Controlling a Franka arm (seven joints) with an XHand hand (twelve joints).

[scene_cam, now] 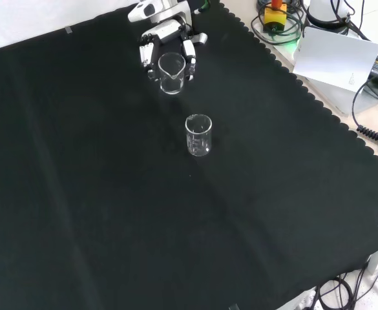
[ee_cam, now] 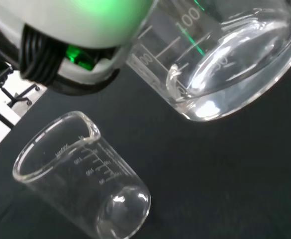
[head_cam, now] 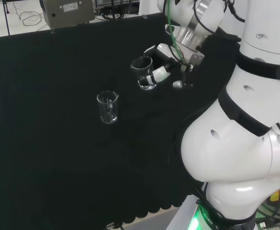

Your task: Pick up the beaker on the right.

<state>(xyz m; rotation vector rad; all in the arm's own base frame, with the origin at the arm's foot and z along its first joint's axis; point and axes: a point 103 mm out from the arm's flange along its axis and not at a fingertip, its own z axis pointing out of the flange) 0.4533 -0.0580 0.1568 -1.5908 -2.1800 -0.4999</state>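
Head view, left to right: spare beaker (head_cam: 107,107) upright on the black cloth (head_cam: 44,120), well apart from my hand (head_cam: 162,64). Right of it, the task beaker (head_cam: 143,72) sits in my curled fingers (head_cam: 159,74), seemingly lifted off the cloth.

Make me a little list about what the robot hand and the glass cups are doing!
Robot hand: the robot hand has its fingers curled round one beaker
Held beaker: the held beaker is clear glass and looks empty
Other beaker: the other beaker stands upright on the cloth, apart from the hand, also empty
Surface: black cloth over the bench
Task status: looks grasped and lifted off the cloth
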